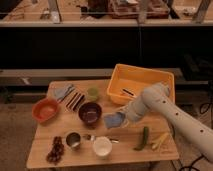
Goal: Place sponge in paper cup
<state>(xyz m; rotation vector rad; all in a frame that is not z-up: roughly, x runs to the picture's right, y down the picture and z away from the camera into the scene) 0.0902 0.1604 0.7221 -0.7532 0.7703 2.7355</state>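
The sponge (113, 120) is a pale blue block at the middle of the wooden table (40, 152), just right of a dark brown bowl (90, 113). My gripper (121, 119) reaches in from the right on a white arm and is shut on the sponge's right side, holding it well above the tabletop. The paper cup (102, 146) is white and stands upright near the table's front edge, below and a little left of the sponge, apart from it.
A yellow bin (142, 82) stands at the back right. An orange bowl (46, 109), a green cup (93, 93), a blue cloth (63, 92), a metal cup (73, 140), grapes (56, 150), a spoon (95, 137), a green vegetable (143, 138) and a banana (160, 141) lie around.
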